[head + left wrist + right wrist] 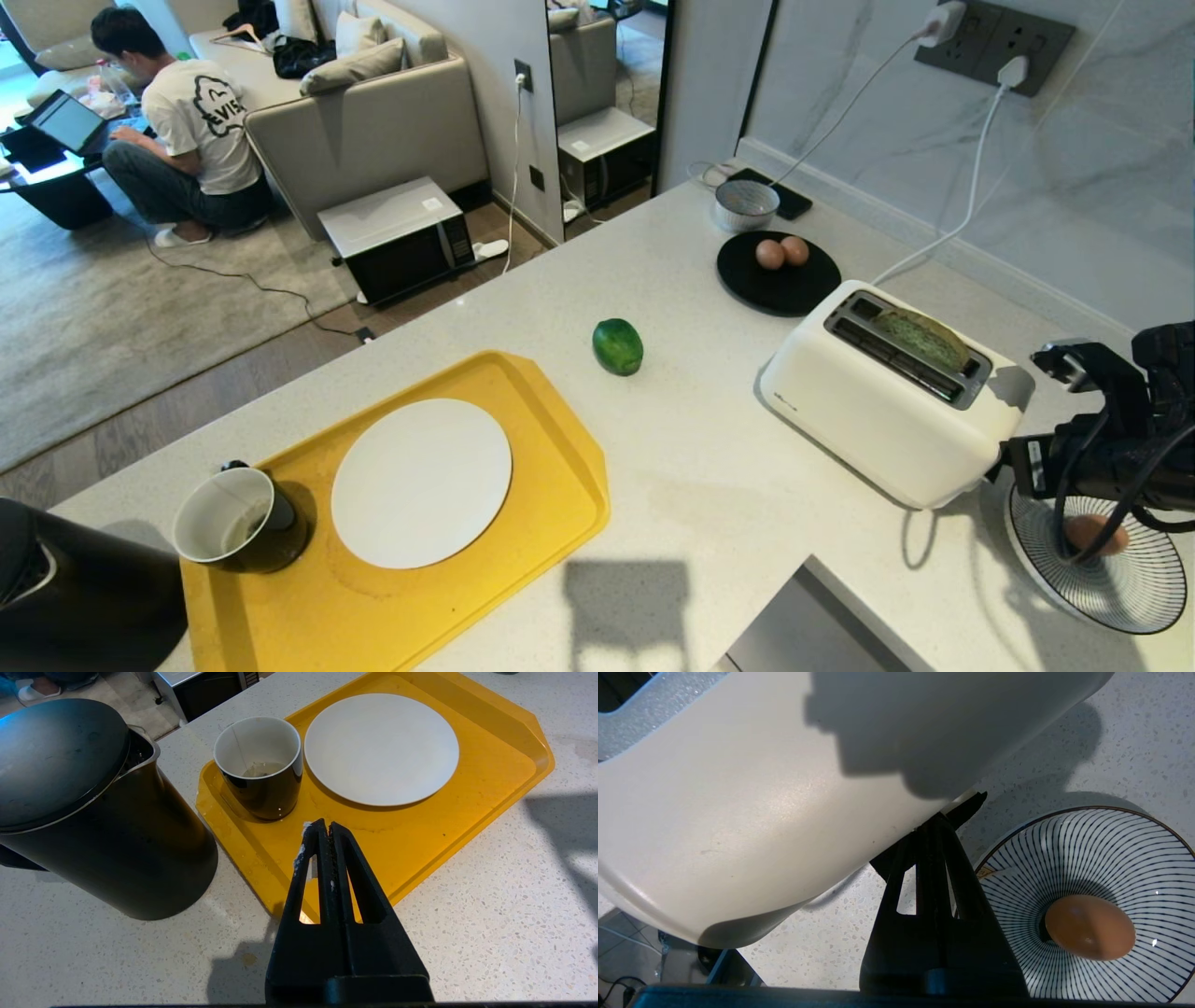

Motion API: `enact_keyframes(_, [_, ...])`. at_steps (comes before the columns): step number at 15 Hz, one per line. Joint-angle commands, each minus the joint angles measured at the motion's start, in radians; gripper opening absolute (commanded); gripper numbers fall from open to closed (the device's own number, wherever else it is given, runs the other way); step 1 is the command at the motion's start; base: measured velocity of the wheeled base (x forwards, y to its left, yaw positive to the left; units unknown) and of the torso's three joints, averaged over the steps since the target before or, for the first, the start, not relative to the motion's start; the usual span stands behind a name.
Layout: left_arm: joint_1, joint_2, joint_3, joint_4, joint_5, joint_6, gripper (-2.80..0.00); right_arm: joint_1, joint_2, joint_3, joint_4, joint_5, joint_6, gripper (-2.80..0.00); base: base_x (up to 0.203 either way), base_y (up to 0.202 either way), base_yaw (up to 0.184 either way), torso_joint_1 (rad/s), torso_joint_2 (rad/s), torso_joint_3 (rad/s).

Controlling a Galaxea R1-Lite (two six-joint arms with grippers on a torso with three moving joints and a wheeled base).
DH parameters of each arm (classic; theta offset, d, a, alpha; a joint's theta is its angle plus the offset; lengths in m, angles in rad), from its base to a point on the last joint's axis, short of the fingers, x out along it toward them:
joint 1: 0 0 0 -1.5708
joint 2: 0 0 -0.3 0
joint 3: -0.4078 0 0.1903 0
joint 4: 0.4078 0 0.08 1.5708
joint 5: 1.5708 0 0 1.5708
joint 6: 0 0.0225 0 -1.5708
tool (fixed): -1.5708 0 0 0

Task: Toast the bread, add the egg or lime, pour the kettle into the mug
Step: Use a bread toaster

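**A:** Where's your right gripper (966, 802) rn?

**B:** Closed, holding nothing, tips tucked against the lower end of the toaster (882, 401), down by what I think is the lever side. The bread (924, 338) sits in the far slot, top edge poking out, long axis running along the toaster, roughly 10-to-4 o'clock in the head view.

**A:** So bread's which way from you?

**B:** About 11 o'clock from the right gripper, up and over the toaster top. Striped bowl (1087, 868) with an egg (1090, 926) is just beside me on the bench (709, 485).

**A:** And the left?

**B:** Left gripper (322, 830) also closed, empty, hanging over the near edge of the yellow tray (467, 826). Mug (259, 765) at approx 11 o'clock from it, kettle (93, 812) at 9, touching neither.

**A:** Lime?

**B:** Lime (617, 346) lies mid-bench, between tray and toaster, well apart from both grippers. Right arm's nearer the toaster, so toast step is mine imo; left is nearer the kettle and mug for the pour.
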Motion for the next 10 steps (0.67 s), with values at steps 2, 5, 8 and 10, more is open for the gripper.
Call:
enact_keyframes(2, [0.000,-0.001,-0.001,0.000,0.000,0.000,-2.80,0.000,-0.005,0.002,-0.002,0.001,-0.001,-2.80,0.000,0.000,0.000,0.000,0.00,0.000])
enact_keyframes(5, [0.000,-0.001,0.000,0.000,0.000,0.000,-2.80,0.000,-0.009,0.002,-0.002,0.001,-0.003,-2.80,0.000,0.000,0.000,0.000,0.00,0.000])
enact_keyframes(8, [0.000,-0.001,0.000,0.000,0.000,0.000,-2.80,0.000,-0.014,0.003,0.000,0.001,-0.003,-2.80,0.000,0.000,0.000,0.000,0.00,0.000])
enact_keyframes(10, [0.000,-0.001,0.000,0.000,0.000,0.000,-2.80,0.000,-0.014,0.003,0.000,0.001,-0.003,-2.80,0.000,0.000,0.000,0.000,0.00,0.000])
